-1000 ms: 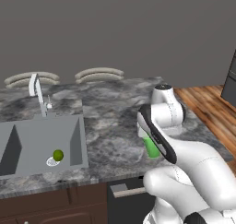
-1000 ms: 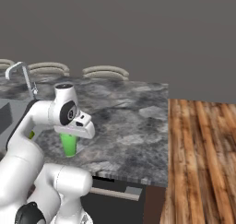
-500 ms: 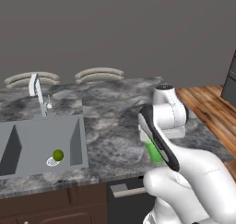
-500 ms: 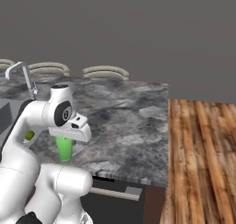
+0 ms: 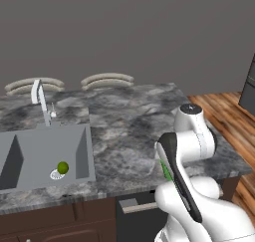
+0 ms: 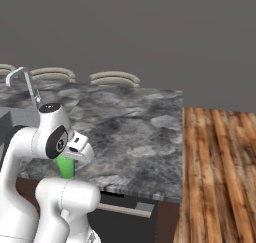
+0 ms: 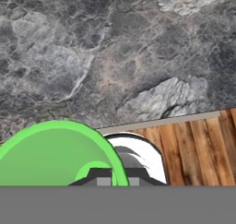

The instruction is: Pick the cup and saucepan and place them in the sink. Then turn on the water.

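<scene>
Start at your far left: the grey rectangular recessed sink (image 5: 47, 154) sits in the mottled grey stone counter (image 5: 127, 119), its slim silver curved faucet (image 5: 41, 100) at the back rim, and a small round yellow-green ball (image 5: 63, 167) lies beside the drain. That basin is your target — it lies well to the left of the hand, across a bare stretch of counter.

Move right to the arm. The small bright green tapered cup (image 6: 65, 166) hangs below the gripper (image 6: 70, 159) at the counter's front edge, upright, its long axis vertical. In the hand view its open rim (image 7: 55, 149) crowds the lower left, right against the dark fingertips (image 7: 113, 177). The fingers are clenched on the cup's wall — judged a firm pinch.

The coming move, as I judge it, is a carry leftward to the sink, keeping the cup above the counter edge.
</scene>
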